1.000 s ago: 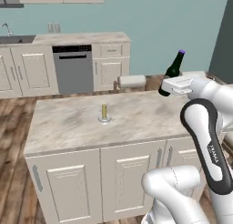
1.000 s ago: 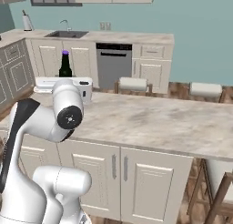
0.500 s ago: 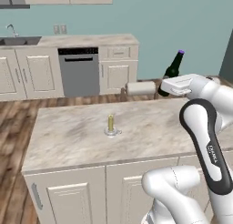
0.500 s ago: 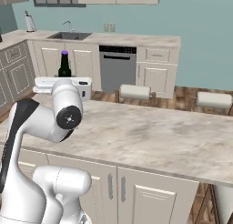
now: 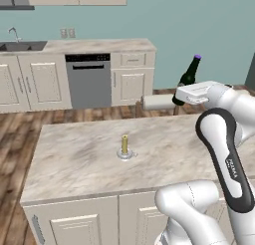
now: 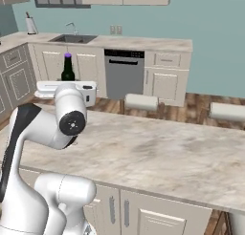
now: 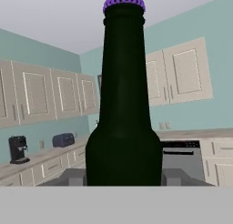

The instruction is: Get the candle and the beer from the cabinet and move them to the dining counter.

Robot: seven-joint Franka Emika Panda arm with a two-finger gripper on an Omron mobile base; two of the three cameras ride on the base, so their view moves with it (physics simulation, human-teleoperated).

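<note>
Candle: The candle (image 5: 124,147) already stands upright on the dining counter (image 5: 89,159), near the middle of this desk. I think that half of my job is done.

Beer: The beer (image 5: 188,78) is still in the air, up by the far right side of the desk. Its purple cap points up and it leans a little.

My gripper: My gripper (image 5: 185,95) is closed around the low part of the beer, so I am holding it. From my hand I see the beer (image 7: 124,104) very close, dark and tall.

What is left: I think I need to bring the beer over the desk, set it down standing, and let go.

Desk top: It is beige stone with swirly marks. It looks flat and there is lots of room beside the candle.

Room: Behind the desk are two stools (image 6: 141,101), a wood floor, a dishwasher (image 5: 88,81), cream cupboards, a sink (image 6: 73,38), and a blue-green wall. A coffee maker (image 7: 18,149) and a toaster (image 7: 63,140) sit on another counter.
</note>
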